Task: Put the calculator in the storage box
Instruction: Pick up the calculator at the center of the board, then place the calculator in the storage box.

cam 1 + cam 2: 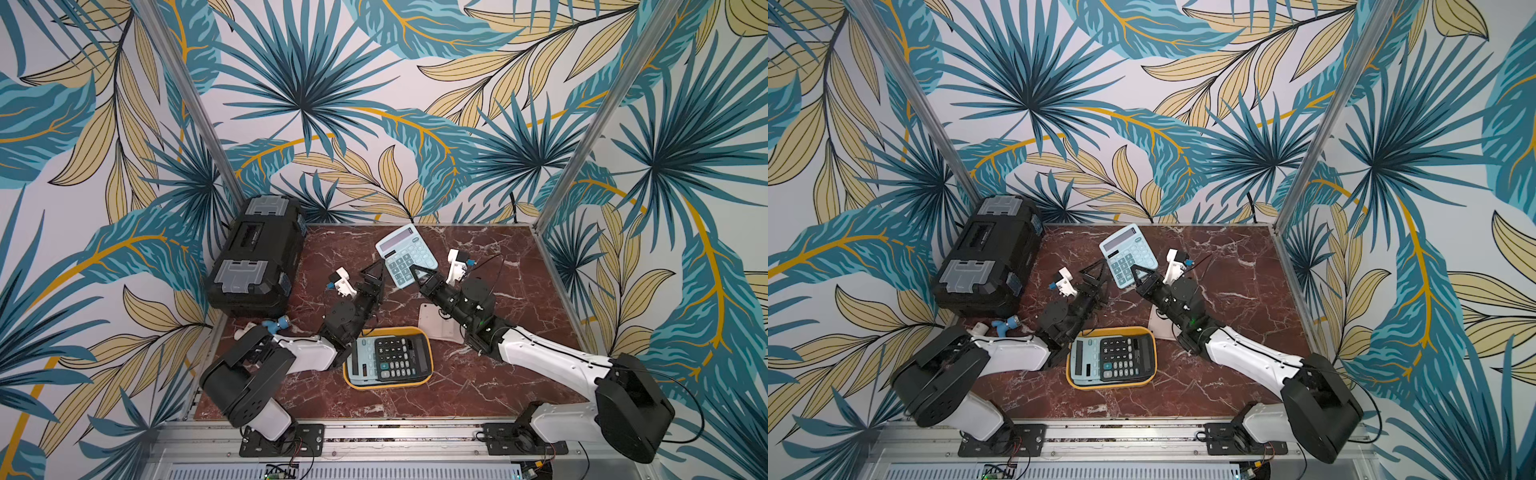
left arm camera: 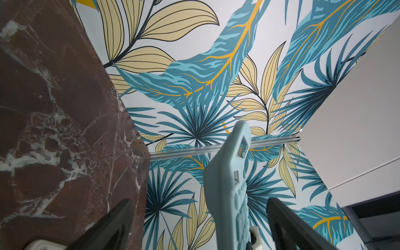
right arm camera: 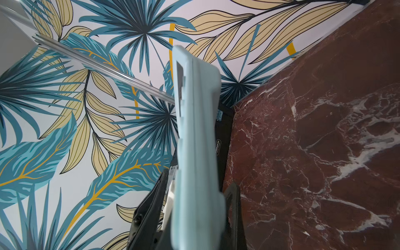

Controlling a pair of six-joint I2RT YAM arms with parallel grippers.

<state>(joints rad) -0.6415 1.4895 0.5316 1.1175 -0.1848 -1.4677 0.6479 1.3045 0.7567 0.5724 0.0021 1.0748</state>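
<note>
Now gripping the light-blue calculator [image 1: 405,254] by its lower edge with the right jaws, raised off the surface [image 1: 478,386] toward 12 o'clock. Holding the left jaws wide apart around its 9 o'clock edge, untouching. Seeing 2 other calculators [image 1: 388,359] inside the yellow storage box [image 1: 395,330] at 6 o'clock.

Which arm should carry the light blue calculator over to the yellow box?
Right. The right end effector is shut on the light blue calculator, holding it up in the air. The left end effector stands open beside it, gripping nothing. The yellow storage box sits between both arms.
</note>
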